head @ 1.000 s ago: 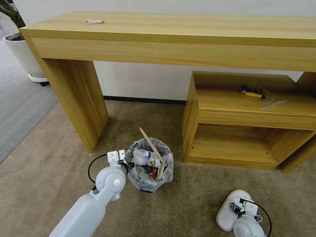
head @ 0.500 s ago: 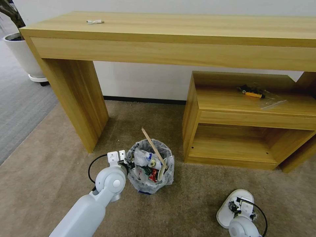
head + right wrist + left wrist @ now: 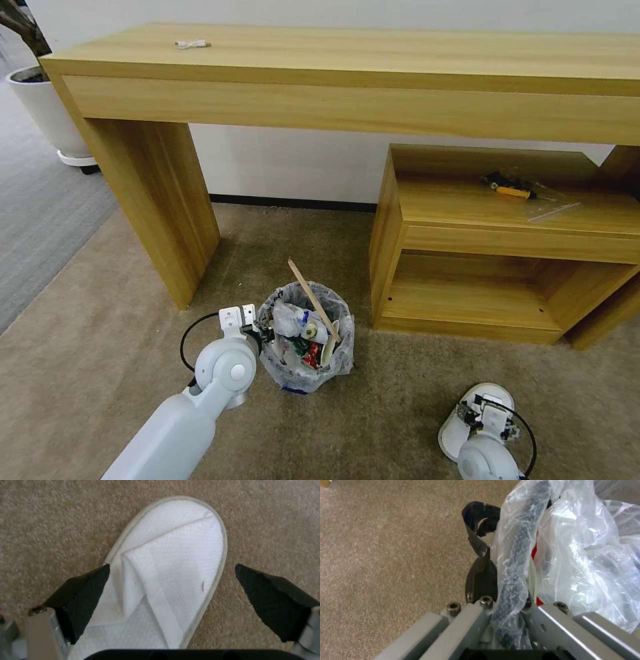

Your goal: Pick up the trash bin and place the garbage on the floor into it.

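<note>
The left gripper [image 3: 257, 328] is clamped on the rim of the trash bin [image 3: 305, 337], which sits on the beige floor [image 3: 100, 333] between the desk leg [image 3: 160, 200] and the low shelf unit [image 3: 493, 247]. The bin's plastic liner [image 3: 573, 555] is pinched in with the rim. Litter nearly fills the bin, and a wooden stick [image 3: 312, 299] leans out above the rim.

To the right, the right gripper [image 3: 173, 600] hangs over a white slipper [image 3: 176, 572], jaws spread wide, one finger over the slipper's edge, the other over carpet.

Recommendation: centre the jaws across the slipper, descend to the carpet, then close on the folded strap. Keep the bin level; the stick could tip out.
</note>
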{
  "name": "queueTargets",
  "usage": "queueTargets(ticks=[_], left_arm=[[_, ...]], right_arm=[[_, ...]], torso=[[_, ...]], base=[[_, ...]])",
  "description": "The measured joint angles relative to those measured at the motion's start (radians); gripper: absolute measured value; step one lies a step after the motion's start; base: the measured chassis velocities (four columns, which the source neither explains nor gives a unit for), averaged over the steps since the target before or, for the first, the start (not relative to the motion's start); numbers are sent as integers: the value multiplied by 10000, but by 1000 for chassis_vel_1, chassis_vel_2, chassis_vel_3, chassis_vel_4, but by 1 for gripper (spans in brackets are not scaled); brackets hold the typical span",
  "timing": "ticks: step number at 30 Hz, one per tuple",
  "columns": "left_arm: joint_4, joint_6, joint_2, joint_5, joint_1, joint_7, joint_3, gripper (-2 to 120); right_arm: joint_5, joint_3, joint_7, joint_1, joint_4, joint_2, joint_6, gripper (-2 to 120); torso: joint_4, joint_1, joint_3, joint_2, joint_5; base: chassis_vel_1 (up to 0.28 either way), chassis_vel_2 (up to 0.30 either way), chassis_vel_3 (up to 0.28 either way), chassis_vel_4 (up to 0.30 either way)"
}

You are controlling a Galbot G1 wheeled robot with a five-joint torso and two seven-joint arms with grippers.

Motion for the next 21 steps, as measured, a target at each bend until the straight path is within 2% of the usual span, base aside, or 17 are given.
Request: queueTargets(ticks=[21], left_arm=[[-100, -21, -42, 5, 43, -25, 36, 0]], right_arm=[[-281, -110, 209, 87, 39, 519, -62, 99]], torso=[[1, 0, 0, 1, 1]], base=[[0, 0, 0, 0]])
